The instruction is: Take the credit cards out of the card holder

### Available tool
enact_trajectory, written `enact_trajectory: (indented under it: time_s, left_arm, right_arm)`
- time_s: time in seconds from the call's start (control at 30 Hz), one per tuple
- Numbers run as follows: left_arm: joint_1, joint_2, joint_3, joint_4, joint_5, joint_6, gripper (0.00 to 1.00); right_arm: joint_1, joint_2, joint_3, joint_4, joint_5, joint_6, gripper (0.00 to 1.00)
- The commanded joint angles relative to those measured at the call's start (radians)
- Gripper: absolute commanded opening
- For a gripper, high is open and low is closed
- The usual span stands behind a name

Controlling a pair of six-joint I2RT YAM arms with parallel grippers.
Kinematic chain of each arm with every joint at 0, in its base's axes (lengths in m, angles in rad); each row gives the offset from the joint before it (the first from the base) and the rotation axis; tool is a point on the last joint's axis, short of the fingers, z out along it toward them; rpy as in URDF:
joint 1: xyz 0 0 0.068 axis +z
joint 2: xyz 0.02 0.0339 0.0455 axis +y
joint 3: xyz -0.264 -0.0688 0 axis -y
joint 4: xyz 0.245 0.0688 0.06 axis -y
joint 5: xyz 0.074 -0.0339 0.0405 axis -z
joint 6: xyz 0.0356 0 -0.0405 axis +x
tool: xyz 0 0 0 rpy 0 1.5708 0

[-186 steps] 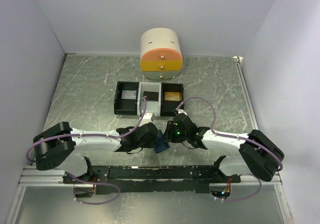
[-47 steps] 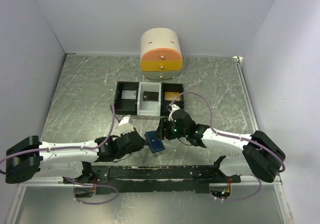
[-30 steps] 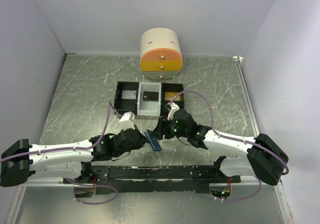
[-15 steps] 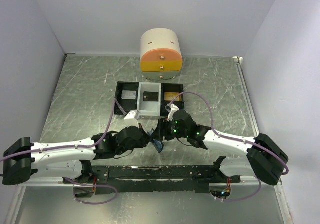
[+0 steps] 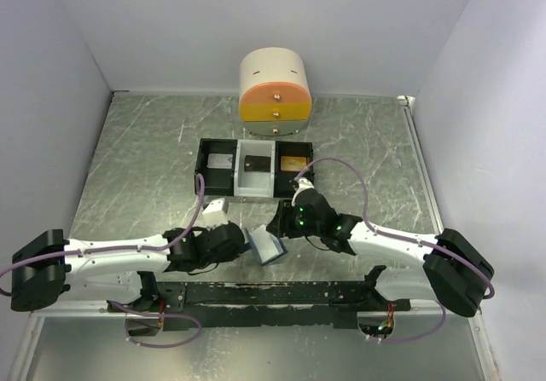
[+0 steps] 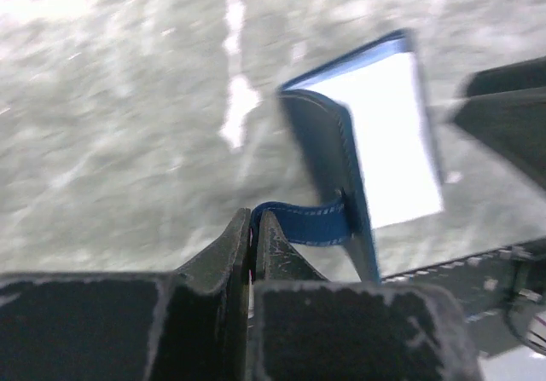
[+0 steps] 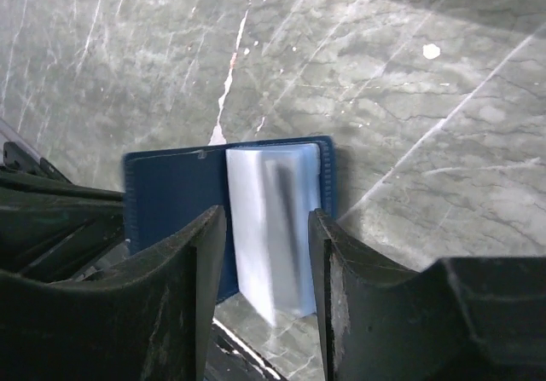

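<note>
Card holder point(image 5: 266, 246) open on table point(image 5: 145, 151), near of tray point(image 5: 205, 147), left gripper point(image 6: 252, 228) clamped on its blue clasp strap point(image 6: 303, 223) at left cover edge, right gripper point(image 7: 266, 219) jaws apart just above light pages, table surface showing along far and right edges.

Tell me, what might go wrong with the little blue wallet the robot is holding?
The left end effector pinches only the thin strap of the card holder, so the holder might slip or swing. The right end effector hovers open over the pale pockets and could pinch a whole pocket page by mistake.
</note>
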State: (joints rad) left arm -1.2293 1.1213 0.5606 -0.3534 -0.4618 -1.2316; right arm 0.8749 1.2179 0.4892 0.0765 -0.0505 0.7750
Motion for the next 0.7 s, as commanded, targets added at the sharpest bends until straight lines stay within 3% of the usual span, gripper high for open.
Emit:
enact_trajectory:
  time_s: [0.0,0.37,0.67]
  left_arm:
    - [0.002,-0.012,-0.066,-0.189,-0.024,-0.135,0.07]
    - [0.002,-0.085,-0.085,-0.182,-0.072,-0.138,0.07]
    - [0.002,-0.023,-0.055,-0.149,-0.062,-0.101,0.07]
  right_arm:
    - [0.004,-0.026,-0.007,-0.025,0.065,0.013,0.45]
    - [0.006,0.023,-0.021,0.079,-0.116,0.029,0.46]
    - [0.006,-0.032,0.053,-0.049,-0.044,-0.013,0.51]
